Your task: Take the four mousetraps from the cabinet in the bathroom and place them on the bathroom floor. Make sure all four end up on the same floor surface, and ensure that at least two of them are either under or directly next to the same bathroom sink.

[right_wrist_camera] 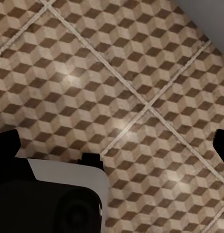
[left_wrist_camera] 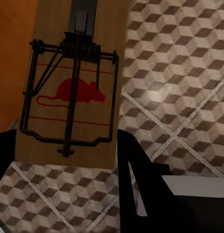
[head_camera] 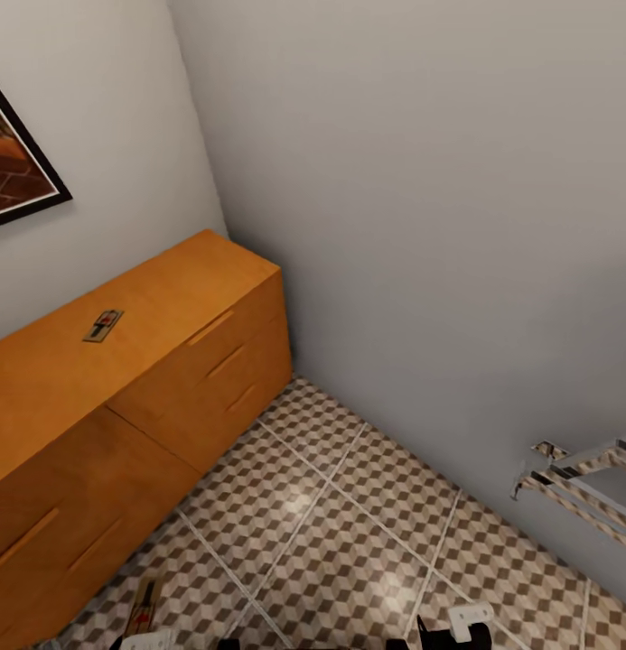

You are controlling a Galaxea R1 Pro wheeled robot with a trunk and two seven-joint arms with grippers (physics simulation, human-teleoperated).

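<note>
One mousetrap [left_wrist_camera: 73, 97] is pinched in the left gripper [left_wrist_camera: 68, 160], held above the bathroom floor [head_camera: 349, 533] beside the cabinet [head_camera: 195, 361]. A second mousetrap [head_camera: 103, 325] lies on the cabinet top. Right gripper [right_wrist_camera: 117, 141] fingers are spread, empty. Sink placement is judged outstanding.

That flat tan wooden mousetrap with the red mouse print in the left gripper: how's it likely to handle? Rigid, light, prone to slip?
The flat tan wooden mousetrap with dark wire and red mouse print is probably stiff: it looks like a thin solid board. Likely light for its size. The left gripper seems to hold only one end, so it could pivot or slip. Flat, so it shouldn't roll once on the cube-patterned tile floor.
</note>
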